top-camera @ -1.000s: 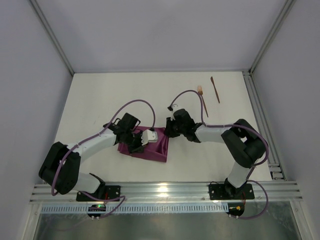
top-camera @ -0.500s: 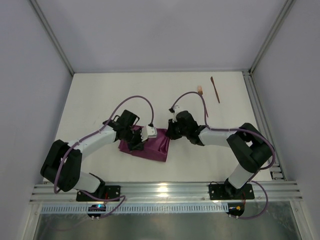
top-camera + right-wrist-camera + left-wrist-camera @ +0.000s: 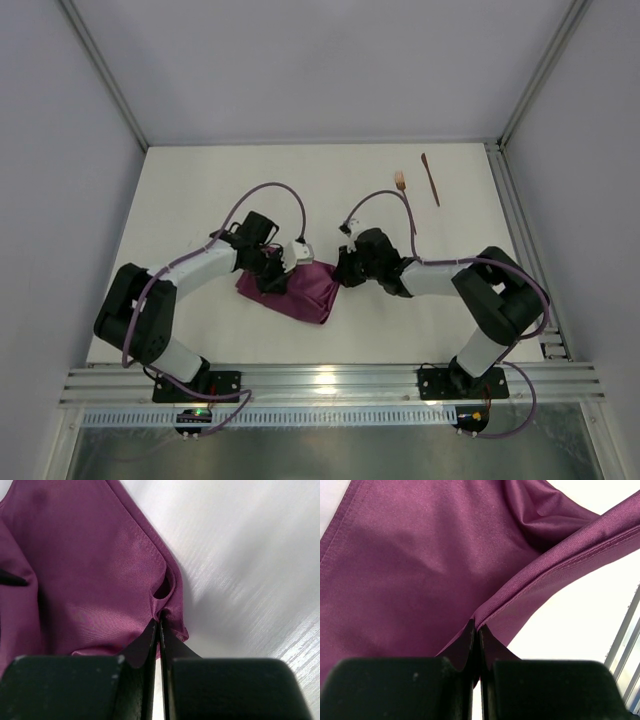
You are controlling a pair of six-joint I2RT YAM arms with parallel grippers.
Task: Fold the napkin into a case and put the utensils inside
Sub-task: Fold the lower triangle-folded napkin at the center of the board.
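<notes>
The magenta-purple napkin lies bunched and partly folded on the table between the two arms. My left gripper is shut on its hemmed near edge; in the left wrist view the hem runs taut from the closed left gripper. My right gripper is shut on the cloth's right corner, which puckers at the closed right gripper over the napkin. The utensils lie far back right: a copper fork and a thin knife, apart from both grippers.
A white table top is bounded by grey walls. An aluminium rail runs along the near edge and another rail along the right side. Purple cables loop above both wrists.
The right gripper has closed onto the napkin's right corner. The left gripper, still gripping, has moved slightly toward the far side, and the cloth has shifted and bunched into a narrower shape.
</notes>
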